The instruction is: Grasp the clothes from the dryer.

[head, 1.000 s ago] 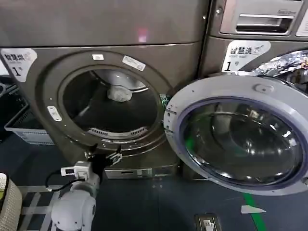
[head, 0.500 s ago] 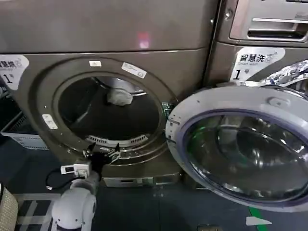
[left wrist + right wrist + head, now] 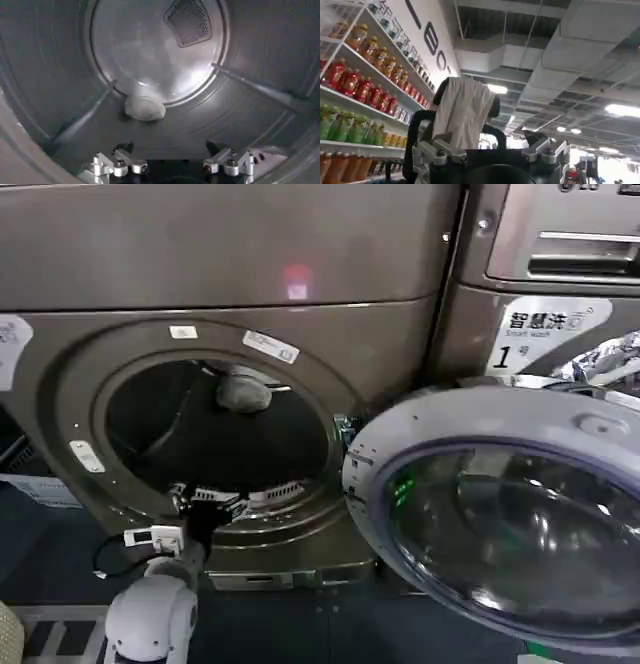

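As the head camera has closed in since a second ago, the dryer [image 3: 215, 344] fills more of the head view, its white "1" sticker now cut by the left edge. Its round porthole faces the robot, the drum's axis running straight back. The clothes [image 3: 243, 393], a small pale bundle, lie at the far end of the drum against the back wall, where they lay before. The left end effector [image 3: 207, 499] has risen from below the rim to the porthole's lower lip; its fingers [image 3: 120, 165] stand wide apart with nothing between them. The grey-rimmed glass door [image 3: 510, 514] hangs swung open to the right. Behind it the neighbouring machine [image 3: 560, 294] bears a white label with Chinese characters, "Smart wash" and a "1", beside crinkled silver foil [image 3: 600, 364]. The right end effector [image 3: 492, 150] points up at a ceiling, spread open and empty, with shelves of bottled drinks [image 3: 355, 75] alongside.
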Available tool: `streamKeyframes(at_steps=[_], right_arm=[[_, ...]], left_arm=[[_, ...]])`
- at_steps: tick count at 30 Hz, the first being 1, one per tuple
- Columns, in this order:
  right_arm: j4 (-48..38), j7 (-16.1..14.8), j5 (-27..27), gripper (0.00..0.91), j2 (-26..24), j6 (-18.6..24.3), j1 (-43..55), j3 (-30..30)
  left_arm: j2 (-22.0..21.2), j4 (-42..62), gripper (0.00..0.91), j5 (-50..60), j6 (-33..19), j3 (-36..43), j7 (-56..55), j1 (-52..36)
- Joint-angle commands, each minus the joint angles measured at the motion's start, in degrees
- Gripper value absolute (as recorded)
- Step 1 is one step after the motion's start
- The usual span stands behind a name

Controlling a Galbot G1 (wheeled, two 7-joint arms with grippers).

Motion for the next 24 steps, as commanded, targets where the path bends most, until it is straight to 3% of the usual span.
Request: streamKeyframes(at_steps=[1,24], right_arm=[[-0.1,0.0,0.0,0.907,0.2,0.1,0.0,0.0],[-0.5,0.0,-0.2,0.907,0.3,0.3,0.1,-0.1]], left_arm=[[0.0,-0.4,0.907,-0.1,2.8,0.0,0.0,0.1],[0.1,0.2,0.907,1.2,2.8,0.2,0.6,0.0]])
